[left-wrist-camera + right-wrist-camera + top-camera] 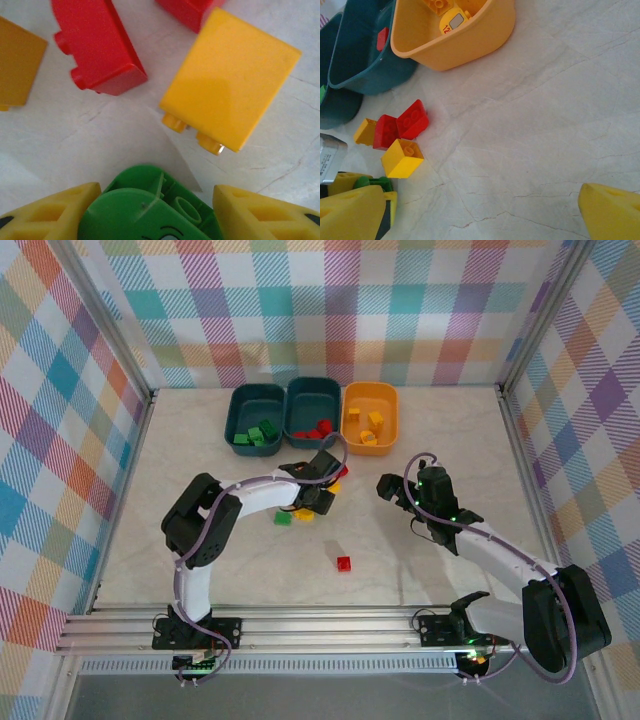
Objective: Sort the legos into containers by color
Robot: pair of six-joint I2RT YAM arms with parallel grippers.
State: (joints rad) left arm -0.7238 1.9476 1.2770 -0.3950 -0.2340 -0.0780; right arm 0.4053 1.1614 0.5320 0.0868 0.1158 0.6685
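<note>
Green lego [145,212] sits pinched between my left claw's [318,496] yellow fingers [60,215], low over the table [100,135], beside a red brick [100,45] and a yellow brick [230,80]. I judge a straight lift best, so neither neighbour gets nudged, then across to the leftmost teal tub [245,400], where other greens [258,433] lie. My left arm reaches forward, wrist pointing down. My right claw [392,488] hangs nearby, jaws wide apart.

The red brick [100,45], yellow brick [230,75] and green brick [145,215] are smooth, glossy moulded plastic with soft highlights. The fingers [55,215] of the left gripper [156,192] are matt yellow plastic. The table [545,125] looks like pale veined stone with a satin finish. The orange-yellow tub [470,45] and teal tub [365,65] are smooth, semi-gloss plastic. The rail [320,625] is brushed metal.
</note>
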